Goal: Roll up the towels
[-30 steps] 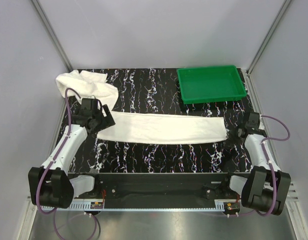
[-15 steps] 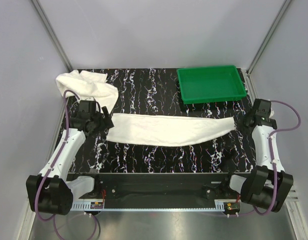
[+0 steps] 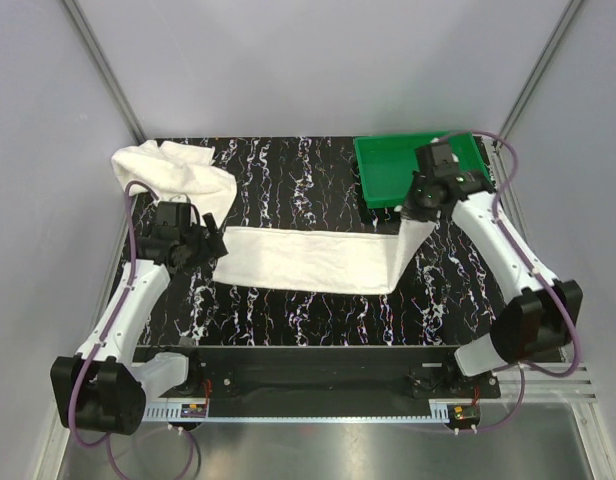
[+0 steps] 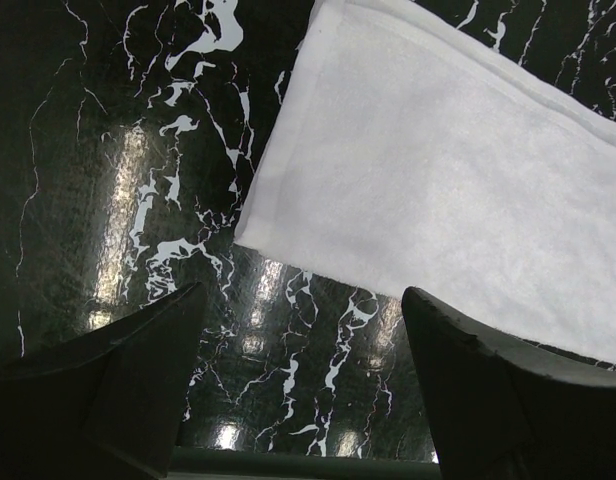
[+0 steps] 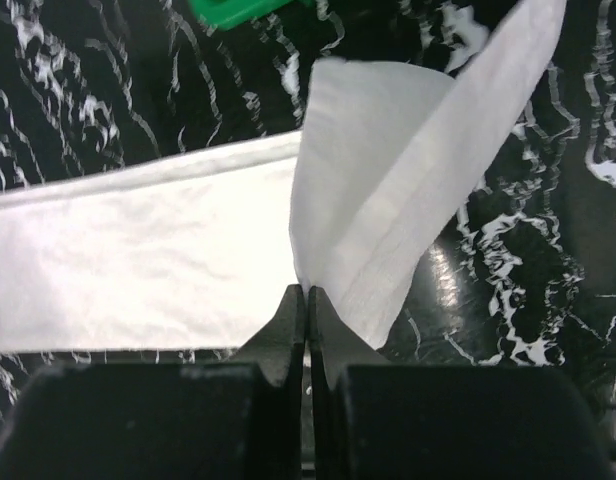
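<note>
The long white towel point(image 3: 308, 258) lies flat across the middle of the black marbled table point(image 3: 318, 315). Its right end is lifted and pulled up toward the tray, pinched in my right gripper point(image 3: 412, 207), which is shut on that corner point(image 5: 307, 290); the raised cloth point(image 5: 408, 170) rises from the end of the flat part point(image 5: 138, 260). My left gripper point(image 3: 210, 243) hovers open just off the towel's left end point(image 4: 458, 190), with bare table between its fingers point(image 4: 300, 300). The smaller towel point(image 3: 173, 172) lies crumpled at the back left.
A green plastic tray point(image 3: 388, 170) sits at the back right, right behind my right gripper; its edge shows at the top of the right wrist view point(image 5: 238, 10). Grey walls enclose the table on three sides.
My right arm has swung from the table's right edge back and leftward toward the tray, lifting the long towel's right end with it. The left arm has hardly moved.
</note>
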Controlling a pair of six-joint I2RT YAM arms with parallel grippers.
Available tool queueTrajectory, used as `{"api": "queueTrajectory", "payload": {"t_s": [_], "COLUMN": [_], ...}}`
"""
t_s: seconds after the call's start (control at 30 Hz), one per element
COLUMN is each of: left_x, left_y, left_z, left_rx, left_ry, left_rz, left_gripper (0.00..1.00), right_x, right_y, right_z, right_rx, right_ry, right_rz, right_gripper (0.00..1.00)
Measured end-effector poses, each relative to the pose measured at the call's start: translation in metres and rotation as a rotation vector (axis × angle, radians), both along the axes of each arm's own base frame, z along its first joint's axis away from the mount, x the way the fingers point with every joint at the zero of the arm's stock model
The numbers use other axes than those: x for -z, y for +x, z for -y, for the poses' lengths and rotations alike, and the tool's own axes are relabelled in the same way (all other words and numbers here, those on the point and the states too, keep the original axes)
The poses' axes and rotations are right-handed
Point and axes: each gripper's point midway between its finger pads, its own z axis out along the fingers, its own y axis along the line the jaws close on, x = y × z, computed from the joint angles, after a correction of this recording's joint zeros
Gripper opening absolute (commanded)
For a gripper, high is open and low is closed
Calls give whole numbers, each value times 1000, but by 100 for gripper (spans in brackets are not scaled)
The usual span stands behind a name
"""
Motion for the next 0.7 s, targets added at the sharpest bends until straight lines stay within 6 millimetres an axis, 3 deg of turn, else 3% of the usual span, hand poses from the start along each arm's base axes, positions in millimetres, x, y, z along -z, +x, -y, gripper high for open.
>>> {"api": "queueTrajectory", "payload": {"t_s": [0.37, 0.5, 0.7], "left_x": [-9, -25, -49], "left_y": [-21, -31, -38], "left_z": [-11, -12, -11], "left_rx": [-67, -78, -68], "left_ry": [-14, -44, -54], "left_rz": [-12, 24, 99], "left_gripper": [85, 86, 86], "right_x": [-7, -5, 9], "right_y": [35, 51, 66], "right_z": [-148, -205, -273], "right_rx": [-286, -360, -422], "right_ry": [-25, -12, 48], "right_rz": [-44, -27, -19], "right_gripper": [0, 0, 0]}}
